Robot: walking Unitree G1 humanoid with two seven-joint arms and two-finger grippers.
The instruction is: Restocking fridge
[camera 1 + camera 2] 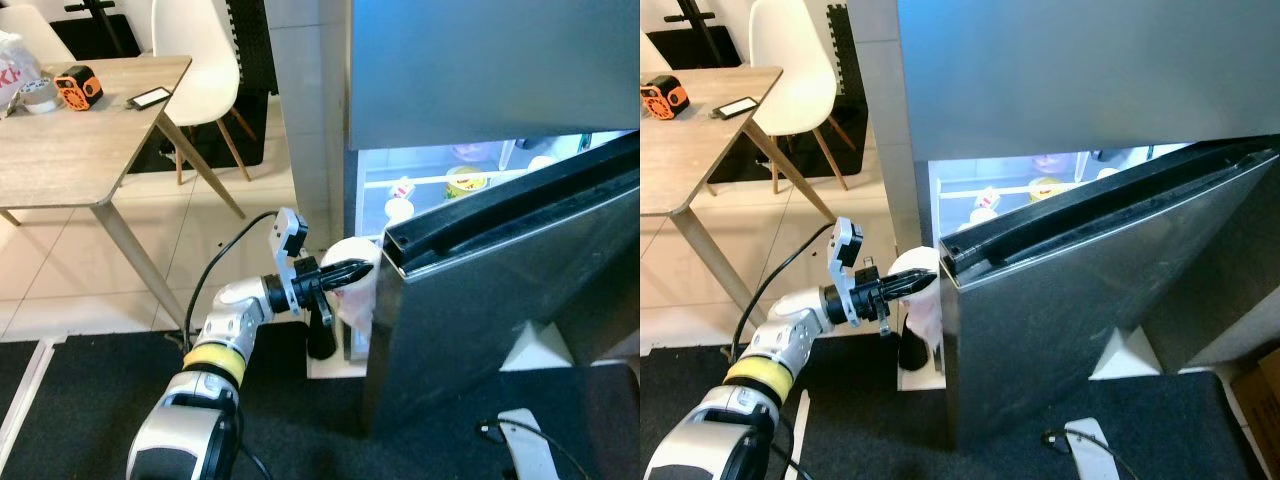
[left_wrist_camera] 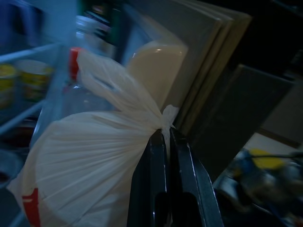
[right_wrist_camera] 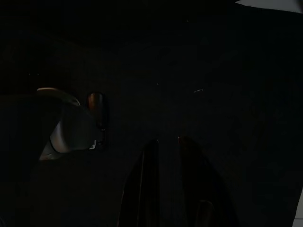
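Note:
The fridge stands with its lower grey door (image 1: pixel 500 300) swung open toward me, and the lit inside holds a yellow tub (image 1: pixel 465 182) and a white cup (image 1: pixel 398 208) on a shelf. My left gripper (image 1: pixel 355 270) is shut on the knot of a white plastic bag (image 1: pixel 358 295). It holds the bag at the fridge opening, beside the door's free edge. In the left wrist view the bag (image 2: pixel 94 156) bulges ahead of the closed fingers (image 2: pixel 154 179), with fridge shelves beyond. My right gripper (image 3: pixel 168 142) hangs in the dark.
A dark bottle-shaped object (image 1: pixel 320 340) stands on the pale base below the bag. At the left are a wooden table (image 1: pixel 60 150) with an orange tape measure (image 1: pixel 78 85) and a phone (image 1: pixel 150 97), plus a white chair (image 1: pixel 200 60). A black mat covers the floor near me.

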